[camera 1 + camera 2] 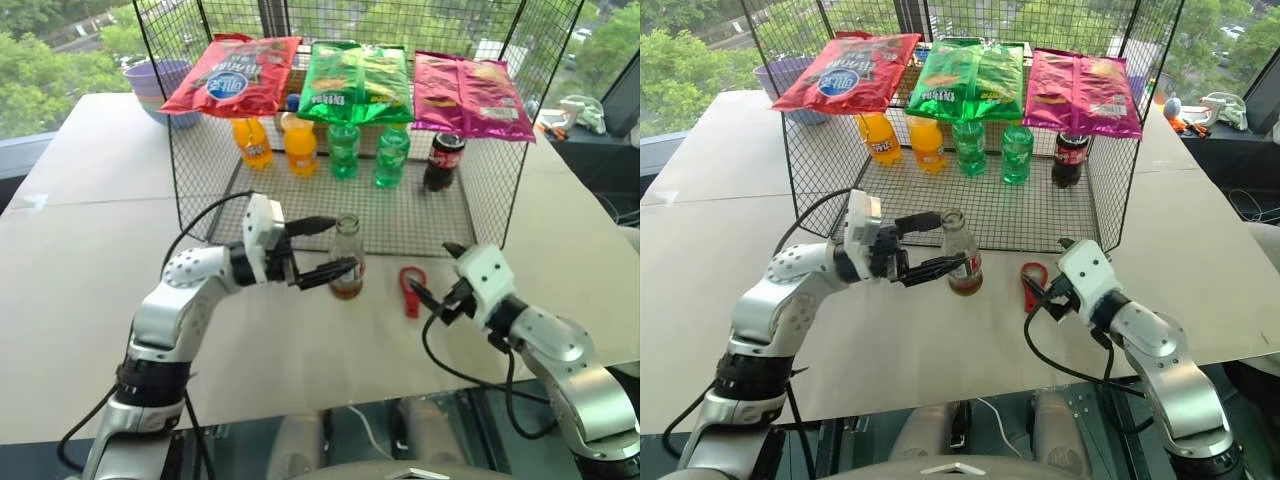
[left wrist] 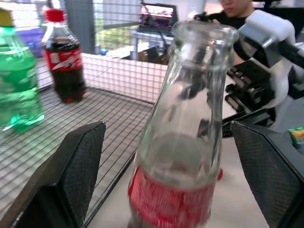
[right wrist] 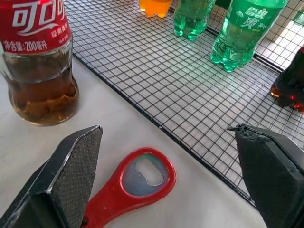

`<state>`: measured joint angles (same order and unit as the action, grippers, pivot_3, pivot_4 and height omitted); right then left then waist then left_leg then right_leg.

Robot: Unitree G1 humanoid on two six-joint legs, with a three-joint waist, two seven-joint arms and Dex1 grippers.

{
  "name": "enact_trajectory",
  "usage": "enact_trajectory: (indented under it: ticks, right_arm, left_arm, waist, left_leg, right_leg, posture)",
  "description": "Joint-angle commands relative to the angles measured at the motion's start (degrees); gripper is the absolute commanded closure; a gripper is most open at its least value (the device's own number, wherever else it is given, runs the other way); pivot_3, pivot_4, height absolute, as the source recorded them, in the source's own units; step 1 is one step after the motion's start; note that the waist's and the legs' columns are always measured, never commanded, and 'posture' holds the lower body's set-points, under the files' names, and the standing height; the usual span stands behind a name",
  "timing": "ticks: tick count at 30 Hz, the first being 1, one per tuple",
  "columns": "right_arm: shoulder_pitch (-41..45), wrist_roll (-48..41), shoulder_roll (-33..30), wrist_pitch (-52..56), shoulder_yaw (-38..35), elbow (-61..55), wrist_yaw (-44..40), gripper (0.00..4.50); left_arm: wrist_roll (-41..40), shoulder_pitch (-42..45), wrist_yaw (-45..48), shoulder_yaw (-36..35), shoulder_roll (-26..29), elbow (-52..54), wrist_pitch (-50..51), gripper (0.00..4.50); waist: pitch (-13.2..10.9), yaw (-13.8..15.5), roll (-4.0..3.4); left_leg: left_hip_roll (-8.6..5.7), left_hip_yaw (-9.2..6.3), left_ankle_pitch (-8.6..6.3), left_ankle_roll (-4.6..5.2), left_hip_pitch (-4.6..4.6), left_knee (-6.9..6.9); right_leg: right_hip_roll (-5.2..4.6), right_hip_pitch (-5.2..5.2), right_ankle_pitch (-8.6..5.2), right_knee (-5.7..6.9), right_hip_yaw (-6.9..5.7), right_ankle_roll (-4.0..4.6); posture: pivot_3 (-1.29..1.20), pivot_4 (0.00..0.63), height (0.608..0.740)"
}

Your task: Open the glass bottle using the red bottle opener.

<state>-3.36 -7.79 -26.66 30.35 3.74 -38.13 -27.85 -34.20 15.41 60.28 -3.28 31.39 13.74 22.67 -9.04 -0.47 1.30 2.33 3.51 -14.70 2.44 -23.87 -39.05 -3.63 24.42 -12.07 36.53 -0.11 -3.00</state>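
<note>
2 grippers stand spread: left gripper (image 1: 322,250) straddles the glass bottle (image 1: 346,258) ungripped; right gripper (image 1: 428,292) hovers beside the red bottle opener (image 1: 411,290) on the table (image 1: 90,260). Any sideways nudge could topple the bottle.

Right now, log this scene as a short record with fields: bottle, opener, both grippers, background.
glass bottle: upright on the table, just outside the wire cage; mouth looks uncapped, brown liquid low down
red bottle opener: flat on the table, right of the bottle
left gripper: open, fingers either side of the bottle, not touching
right gripper: open, fingers above and beside the opener, not gripping
cage contents: two orange bottles, two green bottles, a dark cola bottle; three snack bags on top
</note>
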Motion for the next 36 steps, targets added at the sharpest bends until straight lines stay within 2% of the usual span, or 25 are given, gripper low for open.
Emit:
enact_trajectory:
  ticks: [1, 5, 9, 13, 15, 18, 23, 29, 36]
  right_arm:
    - [-3.0, -0.7, -1.7, -5.2, -3.4, -0.9, -1.8, 0.00]
    - [-5.7, -1.5, -2.6, -8.9, -6.4, 0.3, -2.9, 0.00]
    - [-8.3, -2.1, -2.6, -12.1, -9.0, 0.8, -3.3, 0.00]
    - [-13.2, -3.0, -1.6, -16.7, -12.8, 0.6, -3.1, 0.00]
    - [-16.4, -5.8, -0.5, -20.6, -15.4, 1.2, -4.7, 0.00]
    - [-20.5, -8.2, 0.0, -25.0, -19.0, 2.4, -6.8, 0.00]
    - [-25.6, -12.7, -1.0, -29.4, -25.5, 5.6, -11.4, 0.00]
    - [-26.4, -11.6, -1.4, -32.6, -25.4, 10.8, -13.6, 0.00]
    - [-23.5, -10.6, -1.8, -31.0, -22.8, 9.8, -12.0, 0.00]
  left_arm:
    - [-2.6, -6.1, 0.9, -4.3, 2.4, 5.7, -0.9, 0.14]
    - [-4.8, -9.4, -4.9, -8.5, 2.2, 7.5, 1.6, 0.14]
    - [-6.1, -10.4, -13.9, -12.1, -0.3, 7.3, 3.9, 0.14]
    - [-1.8, -12.8, -24.6, -15.3, -4.1, 6.8, 2.2, 0.14]
    - [-0.1, -15.0, -27.1, -16.4, -4.8, 7.3, 1.0, 0.14]
    - [1.2, -19.1, -26.5, -17.8, -4.3, 7.6, -1.1, 0.14]
    - [1.0, -24.9, -26.0, -24.5, -1.4, 4.8, -2.0, 0.14]
    - [1.5, -18.2, -28.5, -29.4, 1.7, -5.3, -2.8, 0.14]
    - [2.8, -13.0, -23.8, -30.3, 7.1, -15.9, -5.9, 0.14]
  waist:
    - [0.0, -0.1, 0.00]
    - [0.0, 0.2, 0.00]
    - [0.0, 0.5, 0.00]
    - [0.0, 0.6, -0.01]
    - [0.0, 0.8, 0.00]
    - [0.0, 0.8, 0.00]
    - [0.0, 0.8, 0.01]
    - [0.0, 1.3, -0.02]
    - [0.0, 0.9, 0.01]
  left_leg:
    - [0.01, 0.01, 0.00, 0.00, -0.01, 0.01]
    - [0.09, 0.02, 0.00, -0.01, 0.01, 0.04]
    - [0.14, 0.02, 0.00, -0.01, 0.09, -0.02]
    - [0.09, 0.05, 0.00, -0.01, 0.02, 0.00]
    - [0.01, 0.04, 0.00, -0.01, 0.02, 0.07]
    - [0.01, 0.08, -0.01, -0.01, 0.04, 0.16]
    - [0.24, 0.15, -0.01, -0.02, 0.09, 0.15]
    - [0.26, 0.16, -0.17, -0.32, 0.14, 0.15]
    - [0.21, 0.38, -0.03, -0.02, 0.05, 0.23]
  right_leg:
    - [-0.01, 0.01, 0.01, -0.01, 0.00, 0.02]
    - [-0.04, 0.03, -0.02, -0.02, 0.00, -0.04]
    - [-0.06, 0.00, -0.04, 0.00, -0.02, -0.10]
    - [-0.05, 0.00, -0.02, -0.01, 0.00, -0.06]
    - [-0.04, 0.01, 0.08, -0.04, 0.00, 0.12]
    - [-0.03, 0.03, 0.07, -0.08, 0.00, 0.12]
    - [-0.07, 0.09, -0.05, -0.10, 0.04, -0.09]
    - [-0.24, 0.11, -0.04, -0.05, -0.07, -0.09]
    - [-0.18, 0.19, 0.09, -0.11, 0.07, 0.14]
  posture:
    - [0.00, 0.150, 0.740]
    - [0.00, 0.150, 0.740]
    - [0.00, 0.150, 0.740]
    - [0.00, 0.150, 0.740]
    - [0.00, 0.150, 0.740]
    - [0.00, 0.150, 0.740]
    - [0.00, 0.150, 0.740]
    - [0.00, 0.150, 0.740]
    - [0.00, 0.150, 0.740]
